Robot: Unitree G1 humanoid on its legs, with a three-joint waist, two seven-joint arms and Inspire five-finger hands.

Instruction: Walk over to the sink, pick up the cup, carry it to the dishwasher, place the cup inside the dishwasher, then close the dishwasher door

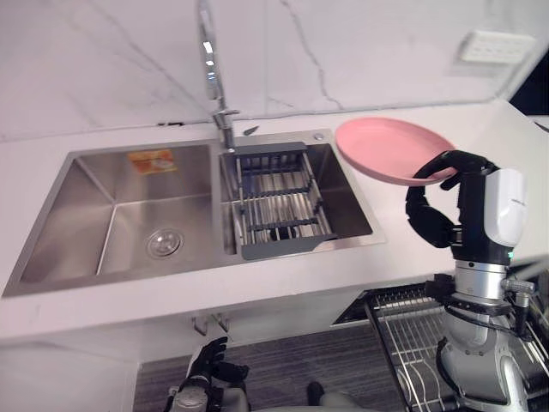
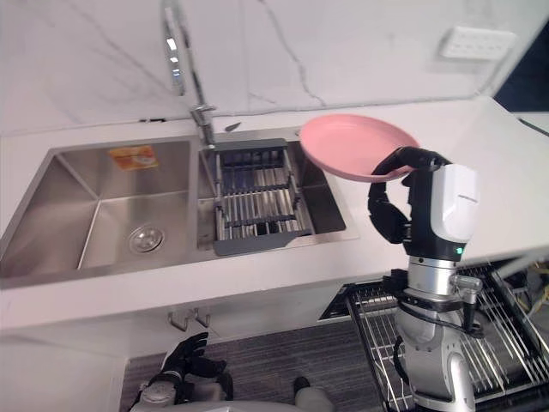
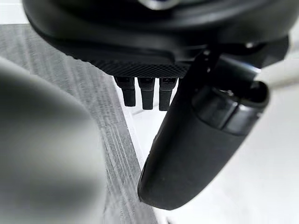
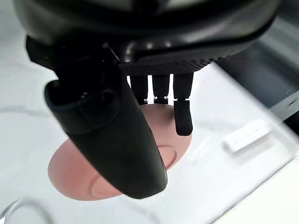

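Observation:
My right hand (image 1: 467, 202) holds a pink plate (image 1: 386, 150) by its near rim, thumb beneath it and fingers curled over the top. The plate hangs level above the white counter, just right of the sink (image 1: 86, 197). In the right wrist view the thumb (image 4: 117, 140) lies across the pink plate (image 4: 79, 182). My left hand (image 1: 206, 365) hangs low by the cabinet front under the sink, its fingers relaxed and holding nothing. The dishwasher's pulled-out wire rack (image 1: 412, 330) sits below the counter at the lower right, under my right arm.
The steel sink has two basins; the right one holds a dark drain rack (image 1: 274, 202). A chrome faucet (image 1: 210, 69) rises behind the divider. A wall socket (image 1: 493, 47) sits on the marble backsplash at the far right. Grey floor lies below.

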